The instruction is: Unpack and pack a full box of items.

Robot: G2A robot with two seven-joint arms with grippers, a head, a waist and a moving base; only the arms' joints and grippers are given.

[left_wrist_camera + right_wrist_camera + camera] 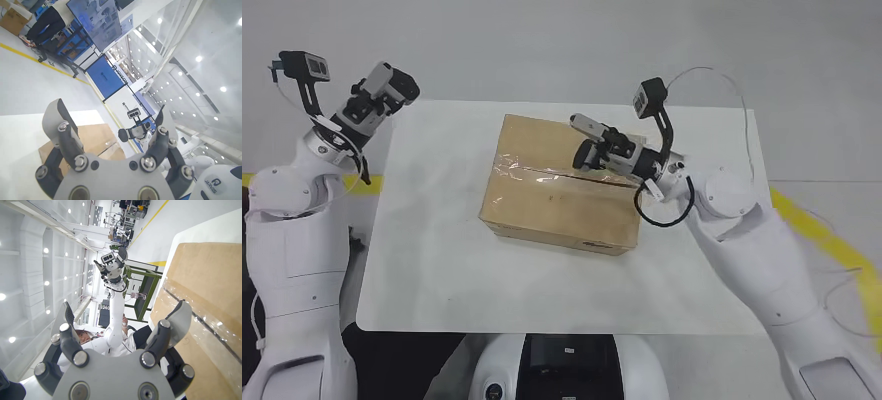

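A white bench [442, 280] stands on a pale grey floor, and a cardboard box [542, 205] sits near its middle. The box's flaps are closed, with clear tape [542, 178] along the seam, so whatever is inside is hidden. In the top view the right arm covers the box's far right corner.

The right pincer [580, 140] is over the far right part of the box's lid, with its fingers spread and nothing between them. The right wrist view brings this close. There the right pincer [124, 304] gapes wide, and one finger [181, 315] lies over the tape [189, 298]. Whether that finger touches the lid cannot be told. The box [208, 275] is cut off at this view's edge. Well beyond the box, the left pincer [101, 269] shows small at the end of its raised arm.

The left pincer [400, 85] is held up well to the box's left, past the bench's far corner. It is tilted upward, away from the box. In its own wrist view the left pincer [110, 104] is released and empty. Between its fingers lie one end of the box [94, 136] and a strip of bench [19, 142]. More of the box shows outside the left-hand finger, and the rest is hidden behind the pincer's body.
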